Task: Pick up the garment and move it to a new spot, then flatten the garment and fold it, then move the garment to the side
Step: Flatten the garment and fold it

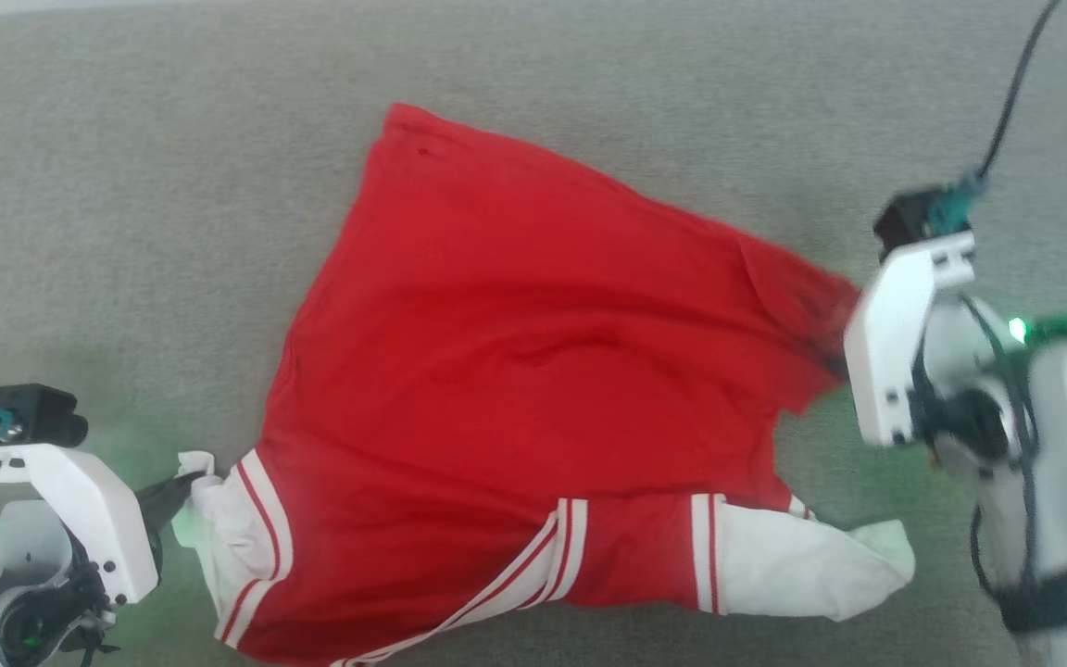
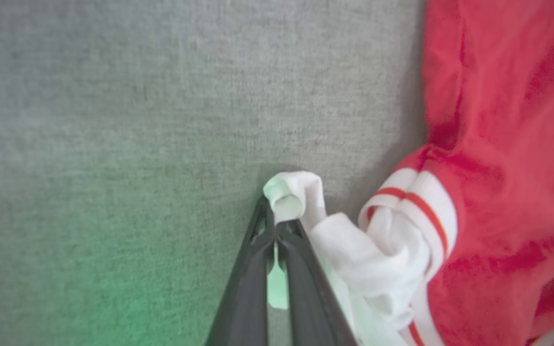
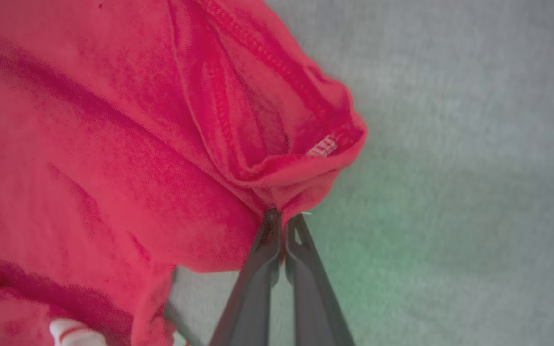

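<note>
Noting jersey shirt (image 1: pixel 515 371) lying spread on the carpeted surface (image 1: pixel 126 185), centre of the head view, hem end pointing far and right, sleeves lying nearest the robot. Finding left gripper (image 1: pixel 180 491) at the near left, pinching the tip of the near-left sleeve (image 2: pixel 291 192), with the cuff trim bunching just right of the fingers. Finding right gripper (image 3: pixel 282 223) at the shirt's right edge, pinching the right hem corner (image 3: pixel 301 182). Seeing the near-right sleeve (image 1: pixel 821 565) resting nearer than the right gripper and apart from it. Seeing the far hem corner (image 1: pixel 399 116) lying behind, well apart from both grippers.
</note>
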Available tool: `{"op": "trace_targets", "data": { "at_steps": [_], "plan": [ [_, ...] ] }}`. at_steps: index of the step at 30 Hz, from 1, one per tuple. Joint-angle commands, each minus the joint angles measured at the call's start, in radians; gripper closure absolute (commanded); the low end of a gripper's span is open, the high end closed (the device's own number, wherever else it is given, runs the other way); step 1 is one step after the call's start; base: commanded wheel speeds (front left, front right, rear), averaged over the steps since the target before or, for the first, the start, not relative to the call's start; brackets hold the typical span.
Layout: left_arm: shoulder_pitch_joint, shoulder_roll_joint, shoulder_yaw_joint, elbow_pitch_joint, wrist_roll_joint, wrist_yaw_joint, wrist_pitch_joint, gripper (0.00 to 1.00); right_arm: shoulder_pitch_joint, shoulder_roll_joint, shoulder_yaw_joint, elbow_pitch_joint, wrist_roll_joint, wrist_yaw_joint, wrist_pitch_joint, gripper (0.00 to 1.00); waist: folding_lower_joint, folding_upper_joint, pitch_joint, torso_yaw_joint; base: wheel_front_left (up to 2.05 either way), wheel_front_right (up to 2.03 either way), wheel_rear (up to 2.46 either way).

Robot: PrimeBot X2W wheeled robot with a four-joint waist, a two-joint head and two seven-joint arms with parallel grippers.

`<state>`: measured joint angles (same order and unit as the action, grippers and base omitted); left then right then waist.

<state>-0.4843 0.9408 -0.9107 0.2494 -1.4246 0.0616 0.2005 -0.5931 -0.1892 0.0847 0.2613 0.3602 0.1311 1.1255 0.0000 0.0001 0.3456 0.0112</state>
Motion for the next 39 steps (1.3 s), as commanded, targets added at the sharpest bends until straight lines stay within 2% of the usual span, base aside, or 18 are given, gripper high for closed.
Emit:
{"op": "trace_targets", "data": {
  "at_steps": [1,6,9,12,15,17,18,19,20,25,39],
  "plan": [
    [0.004,-0.024,0.002,0.000,0.000,0.011,-0.008,1.00,0.067,-0.003,-0.010,-0.068,0.007,-0.001,0.027,1.00,0.0000,-0.0001,-0.007,-0.022,0.00,0.00,0.00],
    [0.003,-0.010,0.004,-0.016,0.000,0.015,-0.006,1.00,0.281,0.032,-0.053,-0.299,0.009,-0.001,0.110,1.00,0.0000,-0.0001,-0.007,-0.039,0.00,0.00,0.00],
    [-0.005,-0.009,0.005,-0.019,0.005,0.017,-0.002,1.00,0.395,0.062,-0.083,-0.392,-0.001,-0.001,0.131,1.00,0.0000,-0.0001,-0.004,-0.042,0.00,0.00,0.00],
    [-0.012,-0.011,0.006,-0.016,0.007,0.016,0.000,1.00,0.469,0.089,-0.104,-0.409,-0.018,-0.001,0.113,1.00,0.0000,-0.0001,0.000,-0.044,0.00,0.00,0.00],
    [-0.014,-0.014,0.007,-0.009,0.007,0.012,-0.001,1.00,0.492,0.111,-0.127,-0.361,-0.022,-0.001,0.053,1.00,0.0000,-0.0001,0.002,-0.045,0.00,0.00,0.00],
    [-0.014,-0.017,0.007,-0.004,0.005,0.010,-0.002,1.00,0.483,0.119,-0.139,-0.306,-0.031,-0.003,0.002,0.76,0.0000,-0.0001,0.002,-0.046,0.00,0.00,0.00],
    [-0.015,-0.020,0.007,-0.001,0.005,0.007,-0.002,1.00,0.481,0.120,-0.139,-0.274,-0.038,-0.003,-0.013,0.67,0.0000,-0.0001,0.002,-0.045,0.00,0.00,0.00],
    [-0.014,-0.022,0.006,0.001,0.004,0.005,-0.002,1.00,0.477,0.122,-0.138,-0.254,-0.045,-0.003,-0.034,0.43,0.0000,-0.0001,0.001,-0.044,0.00,0.00,0.00],
    [-0.013,-0.025,0.008,0.003,0.000,0.004,-0.003,1.00,0.471,0.124,-0.138,-0.237,-0.050,-0.003,-0.053,0.00,0.0000,-0.0001,0.000,-0.043,0.00,0.00,0.00],
    [-0.007,-0.031,0.003,0.017,0.000,0.003,-0.003,1.00,0.451,0.113,-0.129,-0.260,-0.060,-0.004,-0.093,0.00,0.0000,-0.0001,-0.014,-0.037,0.00,0.00,0.00],
    [-0.007,-0.057,-0.008,0.022,0.013,-0.008,-0.005,1.00,0.461,0.113,-0.111,-0.625,-0.056,-0.001,-0.036,0.00,0.0000,-0.0001,-0.041,0.003,0.00,0.00,0.00]
  ]
}}
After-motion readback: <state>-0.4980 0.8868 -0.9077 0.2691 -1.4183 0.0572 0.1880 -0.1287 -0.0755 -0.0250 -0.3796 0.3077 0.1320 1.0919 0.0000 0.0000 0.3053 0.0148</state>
